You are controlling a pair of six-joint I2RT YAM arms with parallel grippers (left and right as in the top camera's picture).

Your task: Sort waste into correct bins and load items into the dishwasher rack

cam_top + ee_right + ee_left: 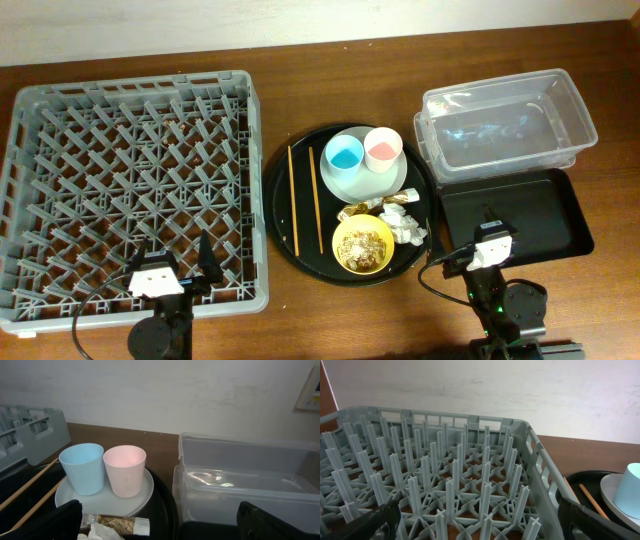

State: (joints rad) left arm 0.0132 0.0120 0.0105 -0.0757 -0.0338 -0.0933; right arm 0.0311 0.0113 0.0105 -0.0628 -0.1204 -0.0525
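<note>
Overhead, the grey dishwasher rack (130,88) takes up the left of the worktop (600,290), and its pegs hold nothing. Just to its right lies a large round black tray (280,215) that carries nearly everything else. Two wooden chopsticks (292,200) lie side by side on its left part, running near to far. At its far side sits a pale plate (365,183) with a light blue cup (344,153) and a pink cup (382,148) standing upright on it, blue on the left and touching or almost touching. A yellow bowl (336,245) with beige food scraps (363,243) in it sits at the near side of the tray. A gold-brown foil wrapper (358,208) lies between bowl and plate, and white tissue wads (405,225) lie just right of the bowl. On the right of the worktop a clear plastic tub (500,85) stands at the far side, with a shallow black rectangular tray (535,205) just in front of it. The left gripper (479,505) hangs over the near right part of the rack with its fingers wide apart and nothing between them. The right gripper (160,505) is at the near left corner of the shallow tray, facing the cups and tub, likewise spread wide and holding nothing.
</note>
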